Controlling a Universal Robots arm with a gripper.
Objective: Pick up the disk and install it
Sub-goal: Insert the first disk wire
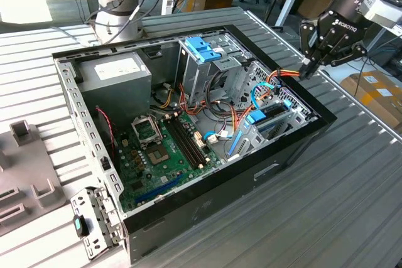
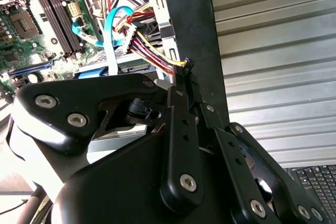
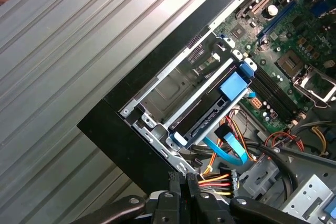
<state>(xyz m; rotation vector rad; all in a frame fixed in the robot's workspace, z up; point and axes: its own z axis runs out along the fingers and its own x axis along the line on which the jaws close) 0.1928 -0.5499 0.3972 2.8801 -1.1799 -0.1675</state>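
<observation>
The disk (image 1: 271, 112) sits in a metal bay at the corner of the open computer case (image 1: 251, 180) on the exterior view's right, with a blue rail and tab along its side. In the first wrist view the disk (image 3: 202, 113) shows as a dark slab inside that bay, and blue and orange cables run close beside it. My gripper (image 1: 308, 70) hovers just above the case's wall beside the bay. Its fingers are shut on the end of the cable bundle (image 2: 157, 59), holding it between their tips. In both wrist views the gripper (image 2: 186, 67) (image 3: 189, 178) points down at that corner.
A grey power-supply box (image 1: 116, 73) fills the case's far corner. A blue handle (image 1: 202, 48) tops the metal drive cage. The green motherboard (image 1: 160, 149) lies on the case floor. Grey fixtures (image 1: 25, 174) stand on the ribbed table, a cardboard box (image 1: 377, 92) beyond it.
</observation>
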